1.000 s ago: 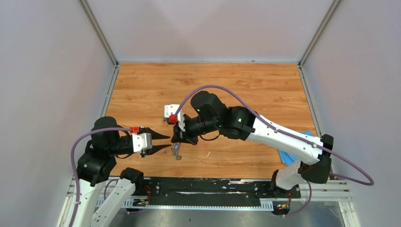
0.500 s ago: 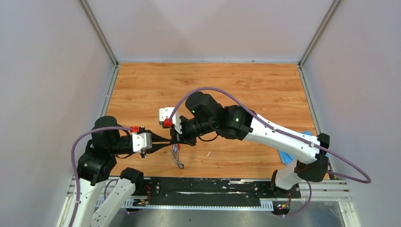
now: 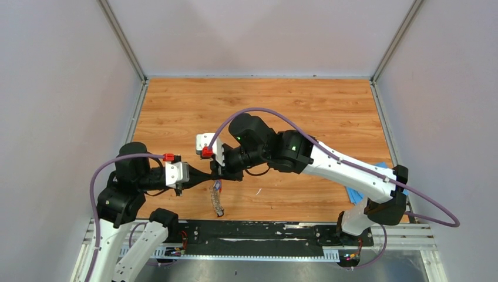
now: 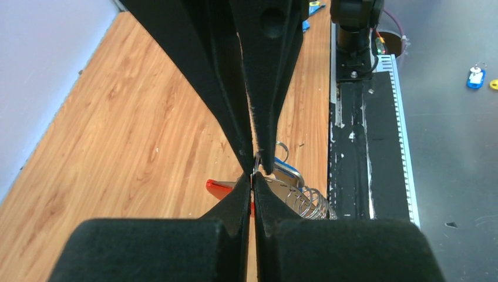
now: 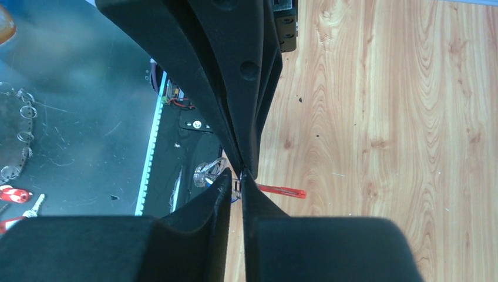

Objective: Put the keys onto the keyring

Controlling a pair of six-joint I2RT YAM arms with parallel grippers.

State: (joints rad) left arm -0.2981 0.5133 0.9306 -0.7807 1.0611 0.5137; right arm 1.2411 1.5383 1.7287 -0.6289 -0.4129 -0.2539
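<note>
- The left gripper (image 3: 207,176) is reached out over the near part of the table (image 3: 305,111). Its fingers are pressed flat together, and a thin bit of metal is pinched at their very tips. That metal is judged to belong to the keyring (image 3: 218,198).
- The keyring hangs from this pinch point as a grey string of metal pieces. Whether its lower end touches the wood cannot be told.
- In the left wrist view a red strip (image 4: 221,185) and a grey coil (image 4: 309,203) are seen just under the tips. A patch of blue (image 4: 286,169) beside them is taken for the blue-headed key, though this is not certain. No black-headed key can be made out.
- The right gripper (image 3: 217,174) is set tip to tip against the left one. In its own wrist view a slim gap is seen between its fingers, with a speck of metal in that gap. Whether that metal is gripped or only touched cannot be told.
- A blue cloth (image 3: 356,194) lies well apart at the right edge and is not involved.
- The step in hand is judged to be a pass or threading at the top of the bunch, done in the air between the two tips.
- For the next move a firm hold by the left gripper is called for. The key's hole must then be lined up finely with the loop's open end and fed on, without the bunch being dropped.
</note>
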